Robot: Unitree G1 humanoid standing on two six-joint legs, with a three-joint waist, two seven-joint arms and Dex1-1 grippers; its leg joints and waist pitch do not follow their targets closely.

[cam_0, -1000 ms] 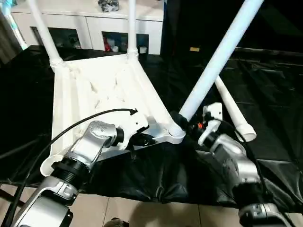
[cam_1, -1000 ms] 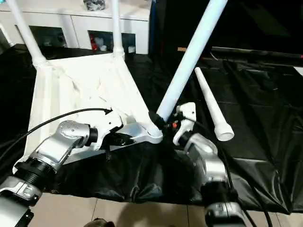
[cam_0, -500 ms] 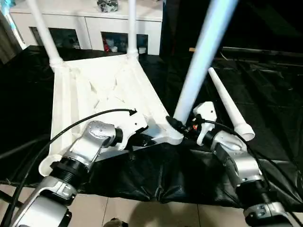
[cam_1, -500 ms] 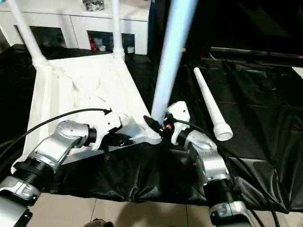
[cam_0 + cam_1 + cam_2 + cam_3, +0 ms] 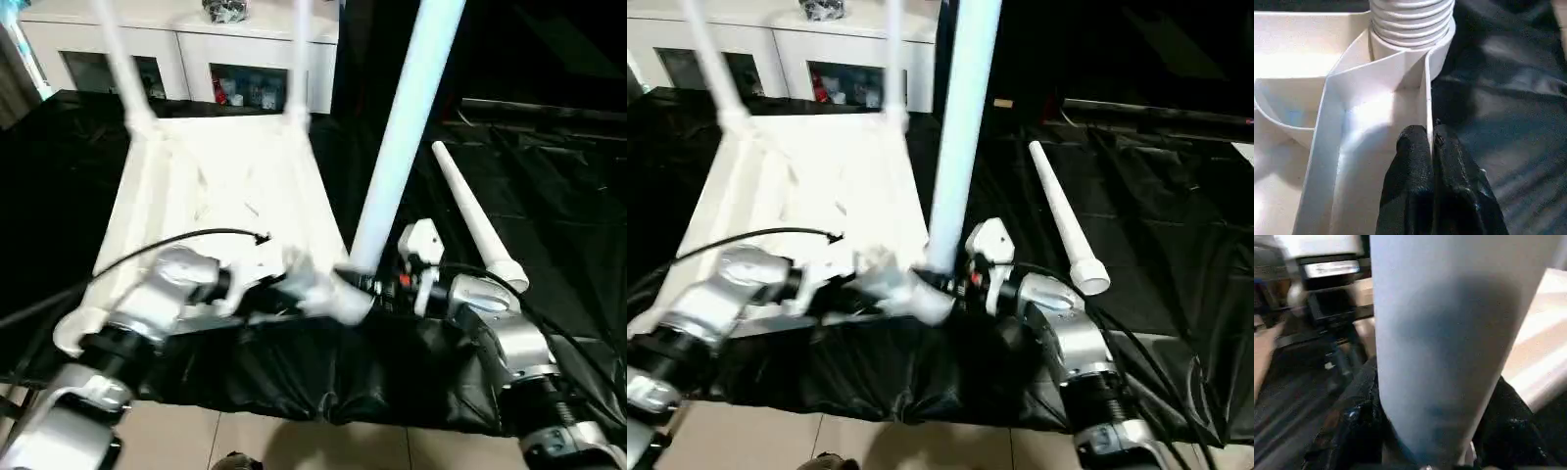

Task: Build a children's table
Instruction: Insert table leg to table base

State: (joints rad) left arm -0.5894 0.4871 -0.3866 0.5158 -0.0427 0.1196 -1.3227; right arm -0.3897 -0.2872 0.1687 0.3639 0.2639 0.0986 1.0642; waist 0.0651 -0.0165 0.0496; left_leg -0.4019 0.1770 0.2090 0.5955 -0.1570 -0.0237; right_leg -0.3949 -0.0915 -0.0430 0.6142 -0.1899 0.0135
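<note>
Pinching a thin rib of the upturned white ribbed plastic tabletop (image 5: 225,186), your left hand (image 5: 1431,147) stays clenched at the near corner; your right hand (image 5: 367,284) grasps the white tapered tube leg (image 5: 397,147) rising there. Farther right, a loose white leg (image 5: 475,220) lies on the black-draped counter (image 5: 568,196).

A black-draped desk (image 5: 568,196) is carrying the upturned white tabletop (image 5: 225,186) on its left, while a loose tapered leg (image 5: 475,220) is lying to the right.
</note>
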